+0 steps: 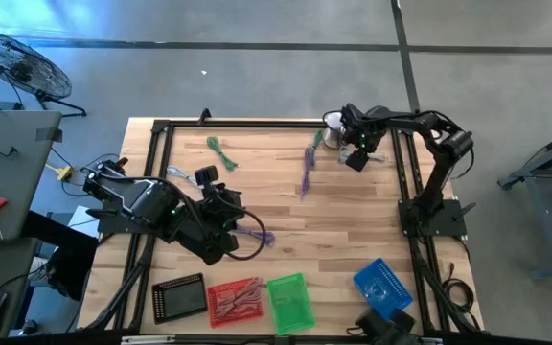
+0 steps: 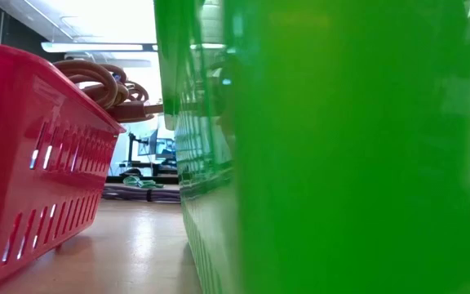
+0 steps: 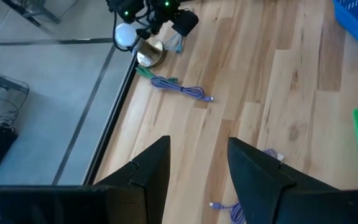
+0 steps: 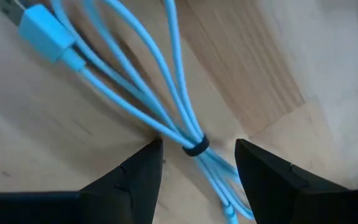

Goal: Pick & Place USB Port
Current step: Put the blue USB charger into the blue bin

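Note:
A light blue USB cable [image 4: 166, 118], bundled by a black tie [image 4: 196, 148], lies on the wood near the table's far right corner. My right gripper [image 4: 197, 168] [image 1: 357, 156] is open above it, one finger on either side of the tied part, not touching it. My left gripper [image 3: 197, 162] [image 1: 230, 230] is open and hovers at the table's left middle, over a loose purple cable [image 1: 253, 236] [image 3: 227, 208]. A second purple cable [image 1: 307, 169] [image 3: 180, 88] and a green cable [image 1: 220, 150] lie toward the far side.
Along the near edge stand a black basket [image 1: 180, 297], a red basket [image 1: 236, 299] [image 2: 31, 155] holding orange cables, a green basket [image 1: 290, 302] [image 2: 341, 147] filling the low view, and a blue basket [image 1: 383, 285]. A white round object [image 1: 332, 127] sits beside the right gripper.

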Controlling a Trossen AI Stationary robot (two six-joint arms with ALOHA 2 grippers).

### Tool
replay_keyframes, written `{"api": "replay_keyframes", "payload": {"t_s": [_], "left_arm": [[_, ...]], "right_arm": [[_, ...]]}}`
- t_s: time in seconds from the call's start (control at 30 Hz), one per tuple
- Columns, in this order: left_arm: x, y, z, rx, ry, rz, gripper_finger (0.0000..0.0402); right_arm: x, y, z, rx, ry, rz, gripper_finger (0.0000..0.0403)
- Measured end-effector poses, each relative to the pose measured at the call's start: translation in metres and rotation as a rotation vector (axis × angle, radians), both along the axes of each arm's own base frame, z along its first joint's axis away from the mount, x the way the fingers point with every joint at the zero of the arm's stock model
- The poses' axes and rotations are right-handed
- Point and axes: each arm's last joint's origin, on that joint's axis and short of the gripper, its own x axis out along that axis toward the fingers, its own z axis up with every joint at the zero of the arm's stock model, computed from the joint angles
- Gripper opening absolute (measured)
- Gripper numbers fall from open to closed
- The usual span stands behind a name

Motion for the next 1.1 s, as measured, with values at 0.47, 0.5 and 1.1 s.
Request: {"api": "replay_keyframes", "payload": {"t_s": [0.47,0.5,1.1], "left_arm": [[0.0,0.0,0.0,0.004,0.004,-0.004,0.0154],[0.0,0.0,0.0,0.003,0.003,-0.004,0.0154],[0.0,-0.001,-0.001,-0.029,0.003,0.0,0.0154]], "right_arm": [[0.004,0.007,-0.003,0.07,0.015,0.034,0.0019],[0.005,0.008,-0.003,0.065,0.023,0.032,0.0022],[0.007,0.037,0.035,0.001,0.042,0.024,0.0002]]}}
